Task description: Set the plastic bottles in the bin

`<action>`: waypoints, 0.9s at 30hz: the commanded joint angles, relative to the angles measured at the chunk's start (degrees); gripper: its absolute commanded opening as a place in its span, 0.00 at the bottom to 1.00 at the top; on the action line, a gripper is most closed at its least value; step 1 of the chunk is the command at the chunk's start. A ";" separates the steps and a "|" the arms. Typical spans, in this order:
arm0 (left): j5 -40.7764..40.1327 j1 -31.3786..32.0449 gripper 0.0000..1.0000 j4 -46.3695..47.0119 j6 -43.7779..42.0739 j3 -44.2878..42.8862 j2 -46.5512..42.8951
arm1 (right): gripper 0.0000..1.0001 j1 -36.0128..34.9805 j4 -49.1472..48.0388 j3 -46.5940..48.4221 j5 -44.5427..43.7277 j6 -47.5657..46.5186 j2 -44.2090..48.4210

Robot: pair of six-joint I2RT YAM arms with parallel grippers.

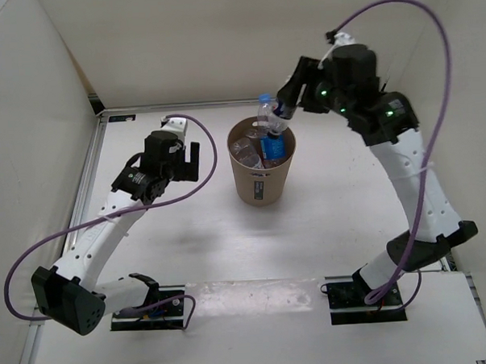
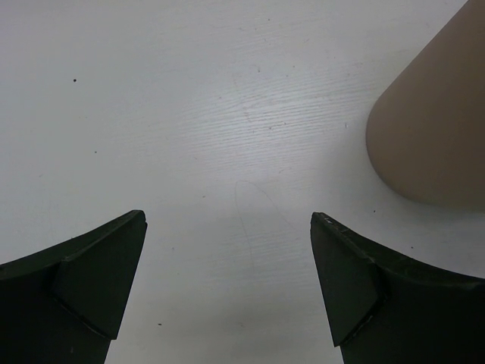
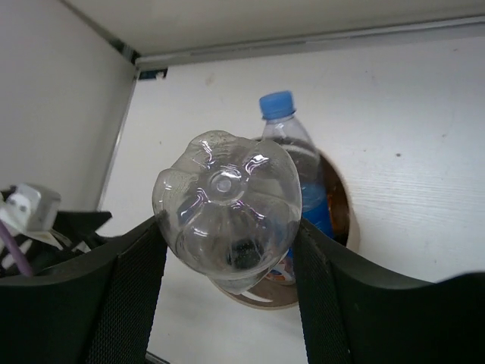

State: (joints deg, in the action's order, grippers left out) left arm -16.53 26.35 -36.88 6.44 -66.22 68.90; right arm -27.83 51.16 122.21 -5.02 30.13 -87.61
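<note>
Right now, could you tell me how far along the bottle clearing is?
Nearly done. Bottles lie in the bin, and a blue-capped bottle stands in it, poking above the rim. The right gripper holds a clear bottle above the opening; dropping it remains. The left gripper is open, empty. No bottle shows on the table.

tan bin point(image 1: 261, 181) on white table point(image 1: 326, 227)
</note>
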 commanded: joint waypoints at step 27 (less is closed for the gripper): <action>3.17 -0.07 1.00 4.10 1.83 7.32 -9.05 | 0.90 10.34 12.12 4.18 10.46 -2.18 -3.79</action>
State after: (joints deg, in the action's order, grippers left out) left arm -14.31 26.37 -34.59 7.75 -60.18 63.35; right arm -21.98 57.87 128.29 -7.14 25.10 -92.58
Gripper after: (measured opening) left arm 0.998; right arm 0.904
